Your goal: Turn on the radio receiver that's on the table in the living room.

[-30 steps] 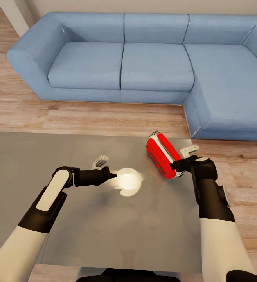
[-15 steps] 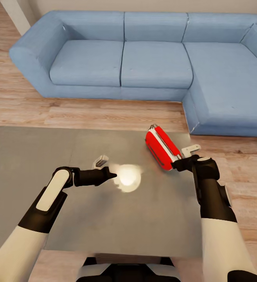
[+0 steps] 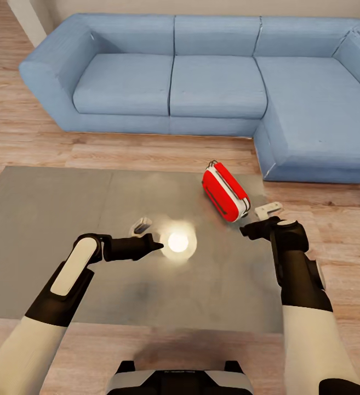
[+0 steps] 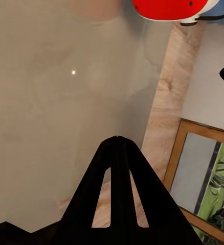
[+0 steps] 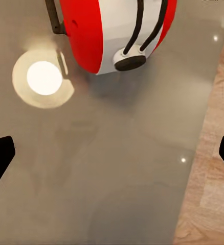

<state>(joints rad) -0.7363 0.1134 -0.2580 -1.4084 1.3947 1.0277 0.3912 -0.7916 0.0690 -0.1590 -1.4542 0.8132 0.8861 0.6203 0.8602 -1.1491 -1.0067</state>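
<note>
The right gripper [image 3: 255, 220] has drawn back from the radio receiver [image 3: 224, 191], fingers spread wide; the radio lies near the counter's [image 3: 48, 219] far right corner. Left gripper [image 3: 156, 245] fingers pressed together.

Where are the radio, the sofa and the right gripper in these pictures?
radio [image 3: 224, 191]: head view, on its red side panel.
sofa [image 3: 218, 88]: head view, on the middle seat cushion.
right gripper [image 3: 255, 219]: head view, midway between its fingertips, beside the radio.
</note>
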